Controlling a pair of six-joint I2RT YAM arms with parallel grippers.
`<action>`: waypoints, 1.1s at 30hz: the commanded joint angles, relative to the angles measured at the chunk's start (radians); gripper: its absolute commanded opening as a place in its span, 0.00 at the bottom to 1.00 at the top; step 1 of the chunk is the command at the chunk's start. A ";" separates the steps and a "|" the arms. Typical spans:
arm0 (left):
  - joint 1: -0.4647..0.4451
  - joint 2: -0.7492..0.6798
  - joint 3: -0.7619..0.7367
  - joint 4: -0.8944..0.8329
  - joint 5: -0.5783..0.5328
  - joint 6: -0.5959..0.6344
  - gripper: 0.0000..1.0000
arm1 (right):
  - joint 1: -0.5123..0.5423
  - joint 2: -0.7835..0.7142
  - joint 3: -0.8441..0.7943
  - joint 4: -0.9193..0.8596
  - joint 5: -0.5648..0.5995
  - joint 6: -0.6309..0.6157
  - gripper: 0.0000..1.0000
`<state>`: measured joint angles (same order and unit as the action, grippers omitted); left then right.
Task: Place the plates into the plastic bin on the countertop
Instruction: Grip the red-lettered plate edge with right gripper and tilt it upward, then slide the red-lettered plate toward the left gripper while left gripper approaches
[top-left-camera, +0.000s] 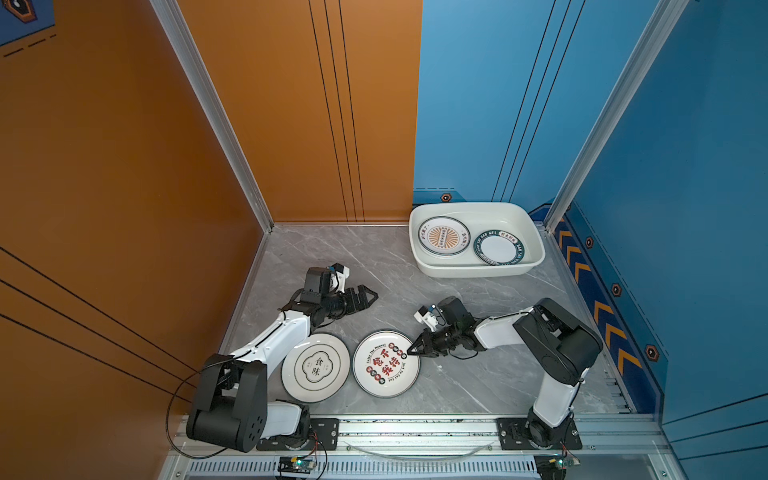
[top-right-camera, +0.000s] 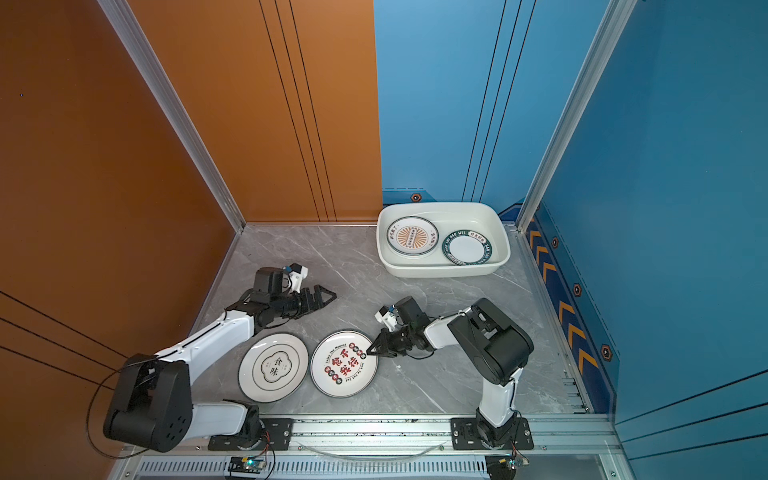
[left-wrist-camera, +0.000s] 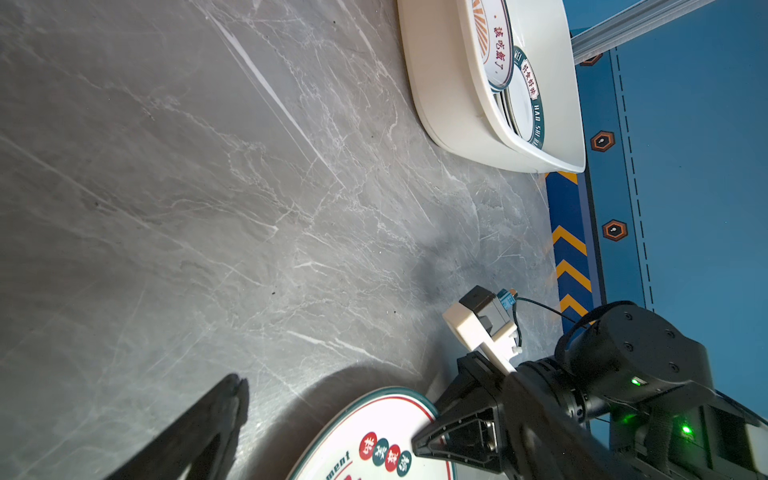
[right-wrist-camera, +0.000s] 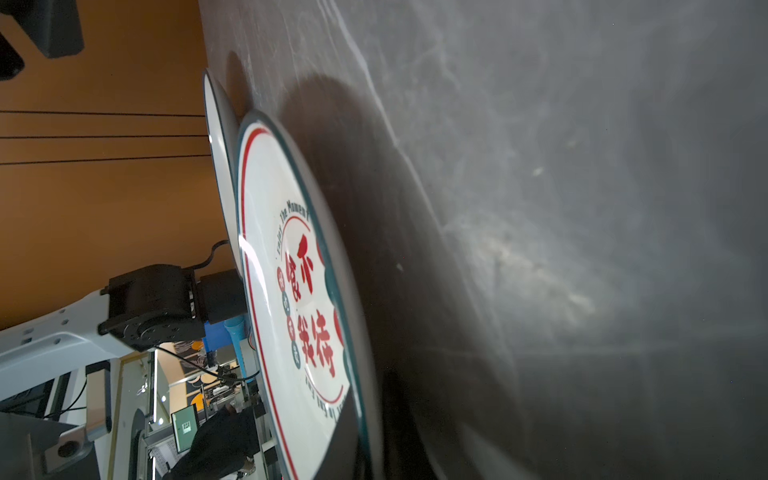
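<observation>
Grey table (top-left-camera: 374, 266): right claw (top-left-camera: 413, 350) clamps the red-lettered plate (top-left-camera: 384, 368) by its rim, left claw (top-left-camera: 368, 298) gapes idle; next probably a move across to mid-table, between the claws.

White links (top-left-camera: 274, 338), blk joints (top-left-camera: 232, 399), blk jaws

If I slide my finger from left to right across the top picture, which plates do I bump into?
First the black-lettered plate → red-lettered plate → orange sunburst plate → teal-rimmed plate. The last two lie inside the plastic bin.
</observation>
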<state>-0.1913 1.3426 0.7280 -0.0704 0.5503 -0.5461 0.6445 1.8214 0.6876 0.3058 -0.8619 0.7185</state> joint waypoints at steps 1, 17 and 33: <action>-0.006 0.007 0.009 0.009 0.006 0.018 0.98 | -0.028 -0.017 -0.027 -0.041 0.041 0.001 0.04; -0.047 0.042 0.017 0.073 0.085 0.001 0.98 | -0.309 -0.384 -0.014 -0.496 0.001 -0.235 0.00; -0.217 0.175 0.041 0.402 0.341 -0.119 0.99 | -0.561 -0.583 0.080 -0.638 -0.082 -0.240 0.00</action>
<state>-0.3965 1.5078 0.7387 0.2375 0.8135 -0.6350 0.0986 1.2766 0.7212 -0.3309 -0.8749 0.4683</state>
